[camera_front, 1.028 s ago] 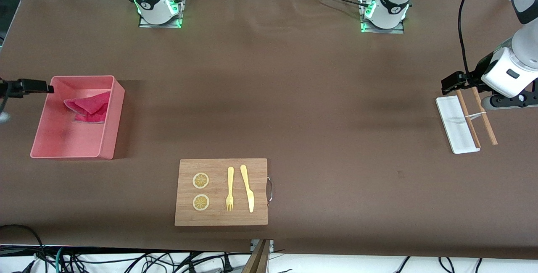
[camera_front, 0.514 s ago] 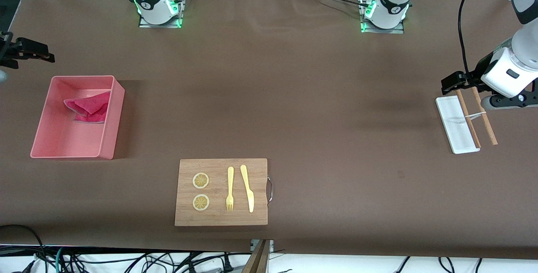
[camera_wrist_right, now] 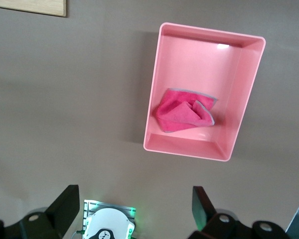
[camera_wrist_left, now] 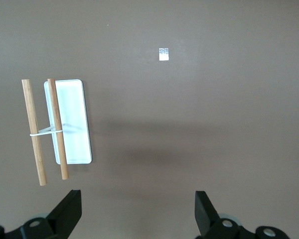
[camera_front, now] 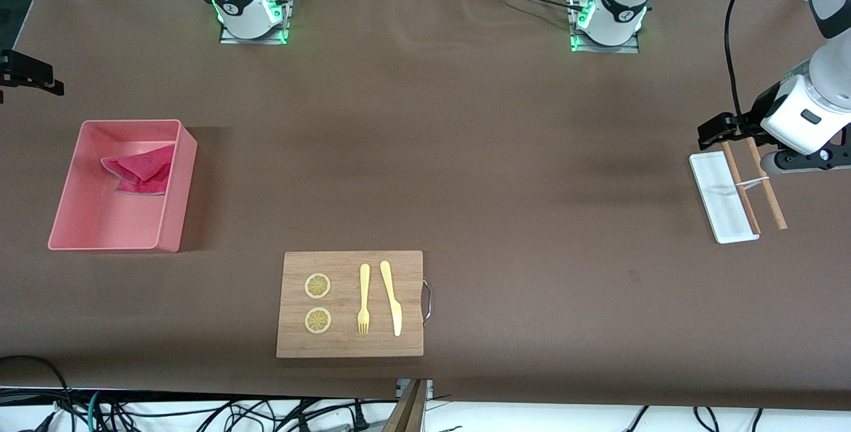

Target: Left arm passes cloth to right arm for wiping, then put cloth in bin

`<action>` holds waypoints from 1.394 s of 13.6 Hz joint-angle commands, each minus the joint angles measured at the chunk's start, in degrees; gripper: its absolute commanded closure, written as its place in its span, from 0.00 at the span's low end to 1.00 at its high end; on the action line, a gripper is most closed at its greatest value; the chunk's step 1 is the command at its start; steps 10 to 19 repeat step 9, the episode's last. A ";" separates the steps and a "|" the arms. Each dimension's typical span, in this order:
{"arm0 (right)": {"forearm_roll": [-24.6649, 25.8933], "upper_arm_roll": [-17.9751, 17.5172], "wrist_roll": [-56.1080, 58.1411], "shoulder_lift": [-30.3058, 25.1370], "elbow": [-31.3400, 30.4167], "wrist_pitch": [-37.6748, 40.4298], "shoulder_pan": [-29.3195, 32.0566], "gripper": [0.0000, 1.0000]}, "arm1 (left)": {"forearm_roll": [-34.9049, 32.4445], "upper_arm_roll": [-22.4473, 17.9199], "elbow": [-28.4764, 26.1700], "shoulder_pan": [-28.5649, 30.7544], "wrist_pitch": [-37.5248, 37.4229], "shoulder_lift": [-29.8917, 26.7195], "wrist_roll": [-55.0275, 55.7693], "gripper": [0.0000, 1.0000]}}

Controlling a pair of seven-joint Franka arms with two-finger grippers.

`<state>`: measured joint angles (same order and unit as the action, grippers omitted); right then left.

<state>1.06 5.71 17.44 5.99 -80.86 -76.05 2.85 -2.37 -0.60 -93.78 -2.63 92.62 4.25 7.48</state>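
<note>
The magenta cloth (camera_front: 143, 169) lies crumpled inside the salmon-pink bin (camera_front: 178, 193), against the wall that is farther from the front camera. The bin stands at the right arm's end of the table. The right wrist view looks down on the cloth (camera_wrist_right: 182, 114) in the bin (camera_wrist_right: 204, 64). My right gripper (camera_front: 40, 76) hangs open and empty over the table edge, clear of the bin; its jaws (camera_wrist_right: 134, 204) stand wide apart. My left gripper (camera_front: 715, 131) waits open and empty over the left arm's end of the table, its jaws (camera_wrist_left: 138, 209) wide over bare tabletop.
A wooden cutting board (camera_front: 405, 266) with two lemon slices, a fork (camera_front: 364, 299) and a knife (camera_front: 392, 298) sits near the front camera. A small white tray (camera_front: 715, 193) and two banded wooden sticks (camera_front: 764, 186) lie beside the left gripper.
My right gripper has drawn away from the bin's rim toward the robots' side and the table edge. The cloth stays in the bin. The left arm has not moved.
</note>
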 commanded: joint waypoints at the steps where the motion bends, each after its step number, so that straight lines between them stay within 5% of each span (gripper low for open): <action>1: 1.14 -3.34 -1.51 -2.91 -2.81 -0.33 1.54 0.00 | -1.14 -0.01 1.76 -0.27 -1.30 0.76 -0.89 0.00; 5: 0.96 -6.06 -12.85 -3.45 -2.99 2.14 1.81 0.00 | -1.14 -0.01 1.85 -0.27 -1.57 0.76 -0.98 0.00; 19: 0.79 -5.36 -12.08 -1.51 -0.79 2.40 1.81 0.00 | -1.14 -0.01 1.76 -0.18 -1.57 0.76 -0.89 0.00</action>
